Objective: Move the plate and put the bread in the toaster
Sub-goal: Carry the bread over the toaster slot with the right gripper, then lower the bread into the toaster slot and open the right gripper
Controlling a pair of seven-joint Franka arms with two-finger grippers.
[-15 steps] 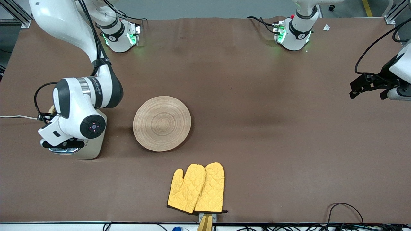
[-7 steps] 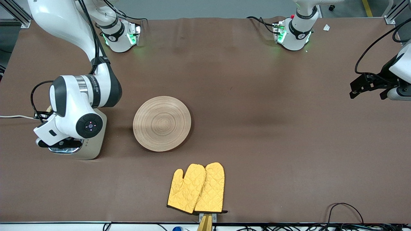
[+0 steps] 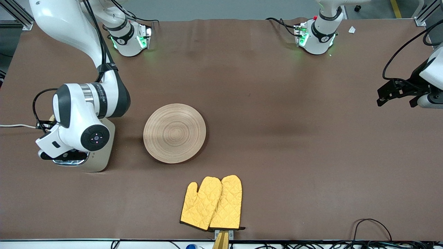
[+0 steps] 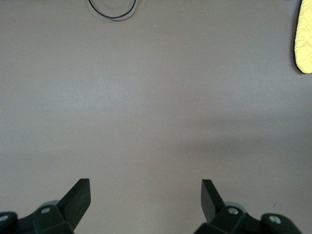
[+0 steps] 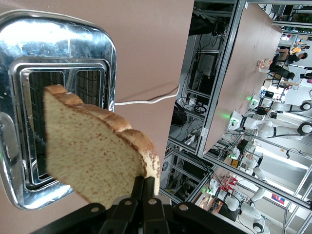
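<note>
The bread [image 5: 92, 151] is a brown speckled slice, held by its crust edge in my right gripper [image 5: 146, 187], which is shut on it. It hangs tilted just above the slots of the toaster [image 5: 63, 63]. In the front view the right arm's wrist [image 3: 79, 135] covers most of the toaster [image 3: 98, 157], and the bread is hidden there. The round wooden plate [image 3: 174, 133] lies empty on the table beside the toaster, toward the left arm's end. My left gripper [image 3: 397, 100] waits open and empty over bare table at the left arm's end; it also shows in the left wrist view [image 4: 145, 192].
A pair of yellow oven mitts [image 3: 211, 203] lies nearer the front camera than the plate; their edge shows in the left wrist view [image 4: 303, 39]. The toaster's white cord [image 3: 17, 126] runs off the table's edge. A black cable loop [image 3: 372, 226] lies near the front edge.
My right wrist, with the bread, has shifted slightly toward the right arm's end of the table over the toaster. The plate, the mitts and the left arm have not moved.
</note>
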